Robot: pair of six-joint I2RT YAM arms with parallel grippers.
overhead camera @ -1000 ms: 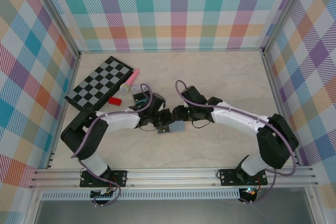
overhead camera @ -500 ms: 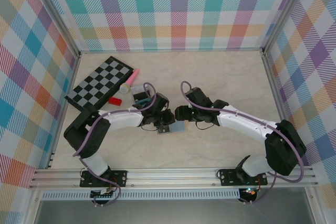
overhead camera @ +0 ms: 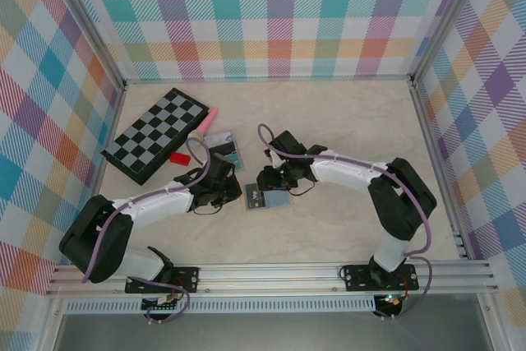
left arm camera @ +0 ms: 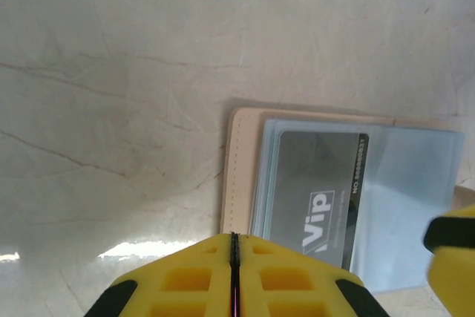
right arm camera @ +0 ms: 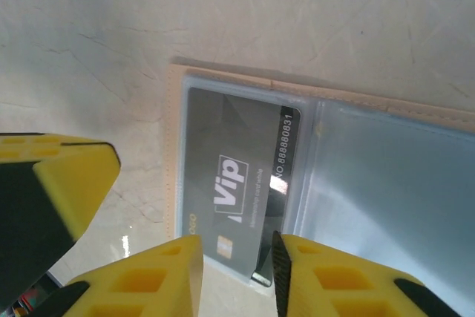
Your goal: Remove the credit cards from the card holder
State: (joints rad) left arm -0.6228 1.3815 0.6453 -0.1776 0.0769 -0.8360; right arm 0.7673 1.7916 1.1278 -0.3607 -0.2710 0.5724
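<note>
Yellow fingers (left arm camera: 185,272) of the left claw (left arm camera: 234,246) are pressed flat against each other with only a thin seam between them and nothing caught there. This clenched claw sits low over the pale marbled surface (left arm camera: 111,109). The card holder (left arm camera: 239,176) lies just ahead of it and a little to its right, spread open and flat, with its tan border framing light-blue clear panels. A grey card (left arm camera: 319,191) printed "Vip" sits in the panel nearer the claw.

The right claw (right arm camera: 237,265) is released, its jaws a modest gap apart, hovering over the near edge of the open card holder (right arm camera: 393,176). The lower end of the grey card (right arm camera: 237,161) shows in the gap between its fingers (right arm camera: 148,280). Whether they touch the card cannot be told.

From above, the left claw (overhead camera: 228,193) and the right claw (overhead camera: 265,180) face each other near mid-surface. The card holder (overhead camera: 267,200) lies between them, just in front of the right claw. Behind the left claw lies a teal-and-dark item in clear plastic (overhead camera: 227,150). Farther back and to the left are a red piece (overhead camera: 179,158), a pink tube (overhead camera: 205,125) and a black-and-white chequered board (overhead camera: 156,133).
</note>
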